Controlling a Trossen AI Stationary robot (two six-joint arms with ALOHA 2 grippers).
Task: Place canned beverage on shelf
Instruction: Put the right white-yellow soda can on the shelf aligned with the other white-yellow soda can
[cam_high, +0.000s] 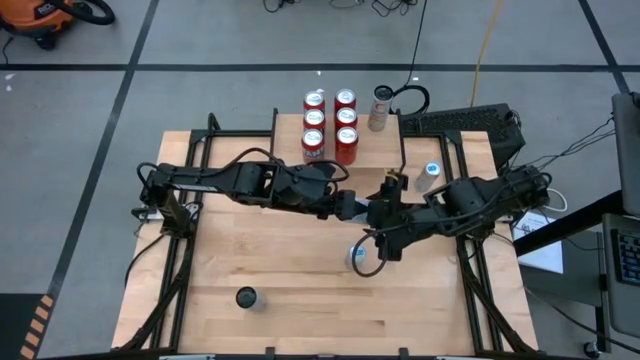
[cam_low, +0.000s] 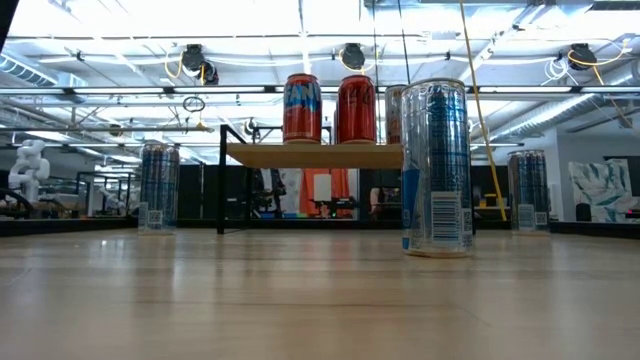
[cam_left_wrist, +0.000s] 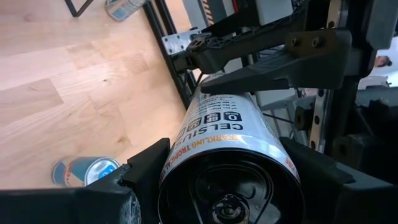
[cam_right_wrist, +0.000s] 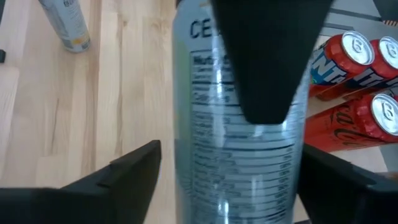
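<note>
A silver beverage can (cam_left_wrist: 236, 143) hangs in mid-air over the middle of the table, with my left gripper (cam_high: 352, 205) shut on it. My right gripper (cam_high: 385, 215) faces it from the table's right side. Its open fingers (cam_right_wrist: 134, 171) stand on either side of the can (cam_right_wrist: 236, 155), with a gap showing on one side. The shelf (cam_low: 315, 155) stands at the table's far edge and carries several red cans (cam_high: 330, 125) upright on its wooden top. Neither gripper shows in the low view. My left gripper pinches the can's side walls (cam_left_wrist: 180, 155) between its two fingers, at the end nearest the wrist. The fingers come slanting down from the table's left and run roughly along the can. The can is lifted clear of the table and tilted, its other end toward my right gripper.
A blue can (cam_high: 362, 258) stands on the table just near-side of the grippers. Another blue-topped can (cam_high: 432, 175) stands toward the far right, and a dark can (cam_high: 246, 297) near the front left. A tall can (cam_high: 380, 108) stands at the shelf's right end.
</note>
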